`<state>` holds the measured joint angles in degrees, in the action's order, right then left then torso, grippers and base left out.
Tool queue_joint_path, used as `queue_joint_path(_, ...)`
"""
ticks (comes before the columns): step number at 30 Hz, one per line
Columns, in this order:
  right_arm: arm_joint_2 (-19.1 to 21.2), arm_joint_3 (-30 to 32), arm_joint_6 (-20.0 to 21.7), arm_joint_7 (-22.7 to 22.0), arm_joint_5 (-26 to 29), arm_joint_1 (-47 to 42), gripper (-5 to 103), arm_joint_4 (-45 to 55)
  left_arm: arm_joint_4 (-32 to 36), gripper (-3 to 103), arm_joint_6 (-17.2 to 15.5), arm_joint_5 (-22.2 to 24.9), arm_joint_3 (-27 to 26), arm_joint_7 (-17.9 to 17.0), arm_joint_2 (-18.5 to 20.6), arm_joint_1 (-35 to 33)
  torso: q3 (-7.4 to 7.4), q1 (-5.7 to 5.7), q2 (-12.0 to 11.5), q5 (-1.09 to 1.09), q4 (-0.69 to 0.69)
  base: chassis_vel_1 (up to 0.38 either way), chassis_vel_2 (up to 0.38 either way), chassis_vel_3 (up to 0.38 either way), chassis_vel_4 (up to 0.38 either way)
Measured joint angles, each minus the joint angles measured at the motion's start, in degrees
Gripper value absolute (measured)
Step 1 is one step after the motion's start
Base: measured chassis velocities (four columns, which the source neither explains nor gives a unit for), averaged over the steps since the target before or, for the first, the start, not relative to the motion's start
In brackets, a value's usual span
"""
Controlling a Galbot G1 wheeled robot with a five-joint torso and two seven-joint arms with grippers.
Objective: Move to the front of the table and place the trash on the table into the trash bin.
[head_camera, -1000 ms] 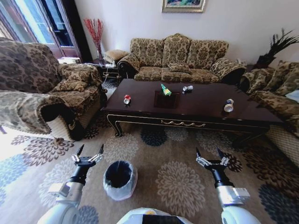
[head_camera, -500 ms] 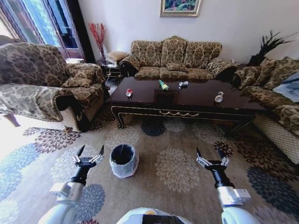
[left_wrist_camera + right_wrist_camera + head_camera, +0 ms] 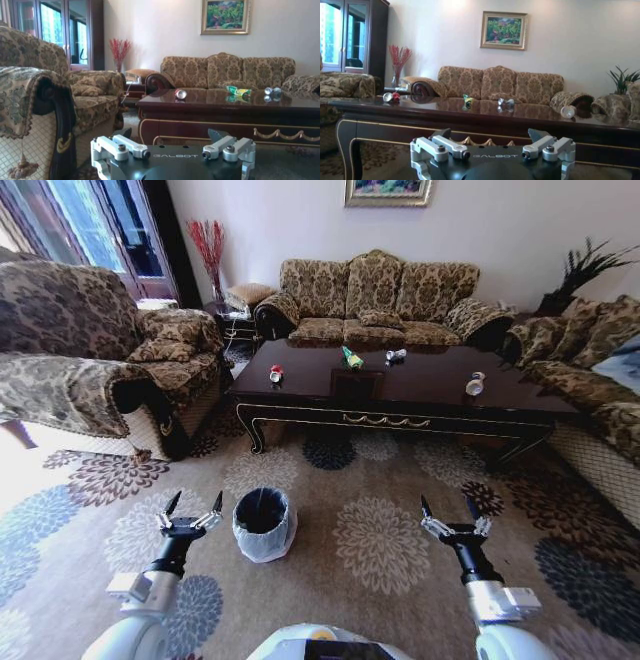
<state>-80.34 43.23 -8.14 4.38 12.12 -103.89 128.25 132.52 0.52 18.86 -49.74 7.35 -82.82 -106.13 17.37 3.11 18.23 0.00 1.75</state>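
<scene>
The dark brown table [image 3: 410,395] stands ahead across the carpet. On it lie a red-and-white can [image 3: 275,374] at the left, a green wrapper [image 3: 352,359] and a small silvery bottle [image 3: 396,355] near the middle, and a beige-and-white bottle [image 3: 474,384] at the right. The black trash bin [image 3: 263,523] with its whitish liner sits on the carpet just right of my left gripper [image 3: 193,506]. My right gripper [image 3: 450,511] hovers over the carpet. Both are open and empty, well short of the table. The wrist views show the can [image 3: 180,93], wrapper [image 3: 467,99] and bottles on the tabletop.
Patterned sofas surround the table: an armchair [image 3: 90,370] at the left, a long sofa [image 3: 375,305] behind, another sofa [image 3: 595,385] at the right. Open floral carpet [image 3: 380,540] lies between me and the table.
The whole view has shifted: the table and bin first dropped back, then drew slightly nearer as the base drove. Both grippers hold the same open pose.
</scene>
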Motion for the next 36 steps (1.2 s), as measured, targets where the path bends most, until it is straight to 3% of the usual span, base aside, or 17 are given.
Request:
queue_joint_path(21,-0.33,-0.39,-0.37,-1.37,-1.27,-0.63,100,0.58,-5.18,100,1.71,1.83,-0.88,0.16,0.61,-0.24,-2.66,-1.49,-4.11,0.0,0.0,-0.063,0.065,0.061,-0.07)
queue_joint_path(27,-0.54,0.65,-1.73,-1.57,-1.61,-1.22,100,-1.0,-7.75,100,-2.8,2.26,-0.41,0.07,2.68,0.27,-4.15,-2.0,-6.18,-0.01,0.0,0.0,0.0,0.0,0.0)
queue_joint_path(31,-0.49,1.91,-2.79,-1.57,-1.63,-1.51,100,-2.79,-7.05,100,-8.62,2.83,0.36,-0.2,3.83,1.34,-4.81,-2.41,-7.23,0.01,0.0,0.0,0.0,0.0,0.0)
queue_joint_path(36,-0.56,3.14,-3.36,-1.55,-1.21,-1.77,100,-3.72,-7.27,100,-10.45,2.83,1.15,-0.66,4.47,3.2,-5.69,-2.65,-8.37,0.0,0.0,0.0,0.0,0.0,0.0)
